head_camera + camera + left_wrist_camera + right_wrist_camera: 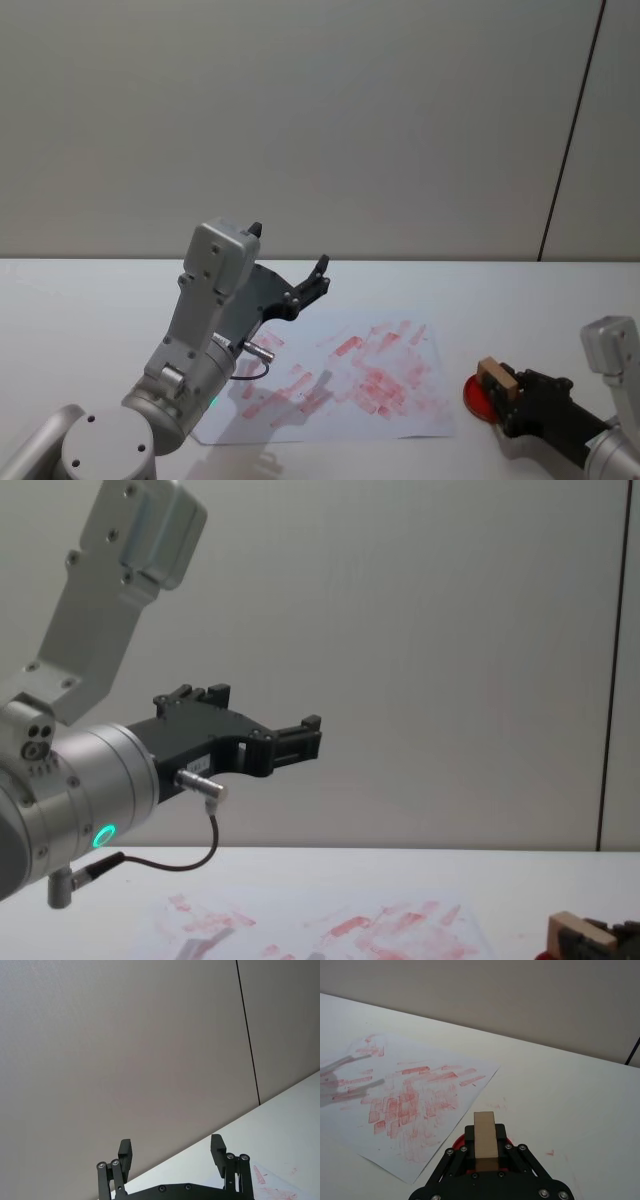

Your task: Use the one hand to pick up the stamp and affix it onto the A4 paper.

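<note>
Tan stamp (485,1132) sits gripped in the right claw (485,1150), over red pad (472,398).

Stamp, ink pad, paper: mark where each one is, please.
stamp (485,1135), right wrist view, top face of the wooden block.
ink pad (474,398), head view, exposed red left edge.
paper (432,418), head view, near right corner.

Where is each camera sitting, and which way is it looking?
Head: up high, looking down at the table; both arms show, left gripper raised, right gripper holding the stamp.
Chest: lower, looking across the table; the left arm shows large.
Left wrist: rides that arm, facing the wall; its open gripper shows.
Right wrist: rides that arm, facing the A4 paper; its gripper shows.
Head and right wrist share the stamp and red ink pad.
</note>
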`<state>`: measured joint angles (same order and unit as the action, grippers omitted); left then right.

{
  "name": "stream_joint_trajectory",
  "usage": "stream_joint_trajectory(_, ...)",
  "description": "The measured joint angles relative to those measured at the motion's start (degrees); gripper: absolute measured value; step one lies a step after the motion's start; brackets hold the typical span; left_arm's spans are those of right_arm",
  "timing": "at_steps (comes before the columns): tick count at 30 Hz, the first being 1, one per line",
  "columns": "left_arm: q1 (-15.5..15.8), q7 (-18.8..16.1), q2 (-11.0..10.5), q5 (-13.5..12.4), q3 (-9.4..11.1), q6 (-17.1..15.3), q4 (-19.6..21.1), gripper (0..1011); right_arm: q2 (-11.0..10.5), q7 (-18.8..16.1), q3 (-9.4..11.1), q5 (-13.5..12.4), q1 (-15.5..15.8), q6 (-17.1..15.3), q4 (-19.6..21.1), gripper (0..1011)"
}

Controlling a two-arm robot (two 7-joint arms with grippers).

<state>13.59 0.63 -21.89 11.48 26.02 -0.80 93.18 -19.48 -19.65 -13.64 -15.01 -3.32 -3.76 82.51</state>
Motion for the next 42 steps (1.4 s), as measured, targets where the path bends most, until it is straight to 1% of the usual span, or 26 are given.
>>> stream_joint_trajectory(6,0.0,0.0,0.0,0.0,0.0,0.0,0.0,1002,0.04,-0.19,0.03,-0.05,-0.22,0.87,0.64,217)
stream_joint_trajectory(12,0.0,0.0,0.0,0.0,0.0,0.0,0.0,1002,0.14,-0.86,-0.04,0.16,-0.41,1.86,2.86,217)
stream_joint_trajectory(19,0.0,0.01,0.0,0.0,0.0,0.0,0.0,1002,1.03,-2.28,-1.0,1.24,-0.94,2.32,5.36,217)
stream_joint_trajectory(25,0.0,0.0,0.0,0.0,0.0,0.0,0.0,1003,1.74,-3.22,-1.89,2.13,-1.25,2.15,6.25,217)
stream_joint_trajectory(33,0.0,0.0,0.0,0.0,0.0,0.0,0.0,1002,2.46,-4.22,-2.86,3.28,-1.44,1.47,6.04,217)
stream_joint_trajectory(42,0.0,0.0,0.0,0.0,0.0,0.0,0.0,1002,3.0,-5.03,-3.93,4.66,-1.39,0.63,4.11,217)
